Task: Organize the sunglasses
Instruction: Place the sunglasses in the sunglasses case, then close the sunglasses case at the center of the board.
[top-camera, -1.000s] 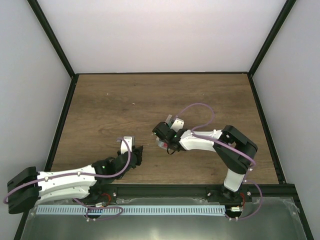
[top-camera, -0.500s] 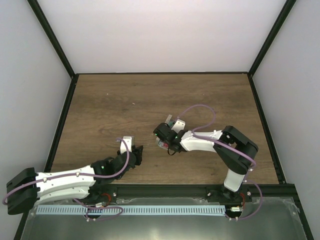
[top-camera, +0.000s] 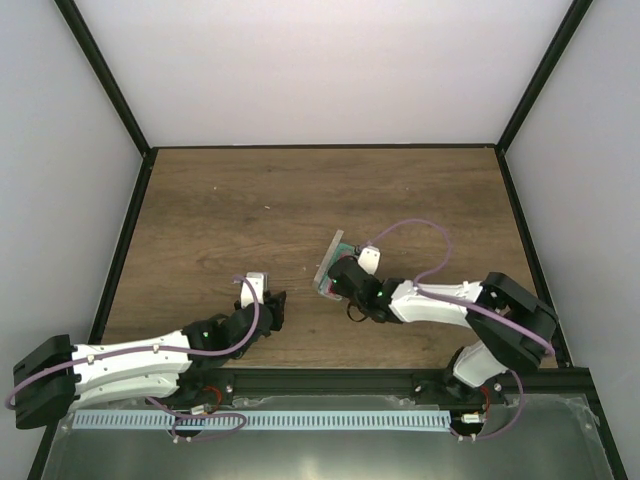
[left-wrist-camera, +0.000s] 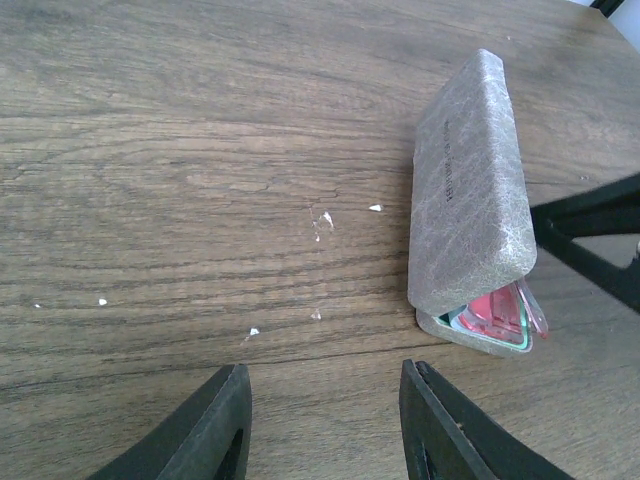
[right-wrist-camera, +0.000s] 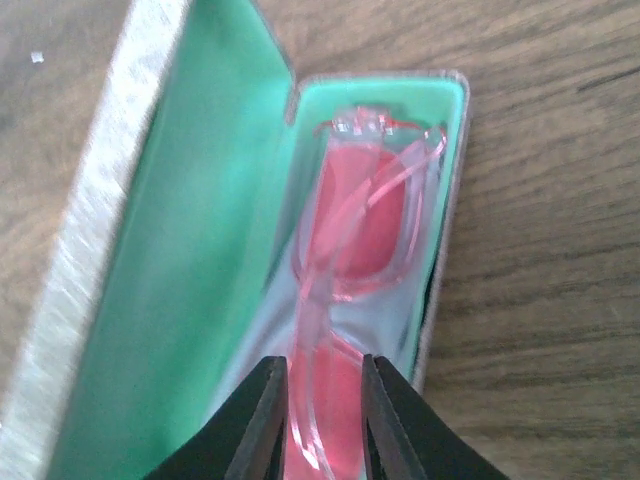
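The sunglasses (right-wrist-camera: 360, 230) lie folded inside the open case (right-wrist-camera: 110, 230), lenses flat on a pale cloth (right-wrist-camera: 390, 322) that covers the floor of the tray, probably to keep them from scratching. They sit lengthwise, which is the only way the slim tray takes them.

The right gripper (right-wrist-camera: 322, 362) hangs just over their near end. Its fingers are only narrowly apart, and pink frame shows through the gap. They seem to be clear of the frame rather than pinching it, though contact cannot be ruled out. The lid leans partly over the tray in the left wrist view, so closing it looks like what remains.

The left gripper (left-wrist-camera: 325, 368) hovers above the counter (left-wrist-camera: 180, 180), well short of the case. It is fairly wide and holds nothing, likely kept out of the way.

The glasses are thin translucent red plastic with slender arms and rounded lenses. The case is an oblong shell with rounded corners, rough mottled grey outside and smooth bright green inside. The counter is dark wood grain flecked with a few white crumbs (left-wrist-camera: 322, 222).
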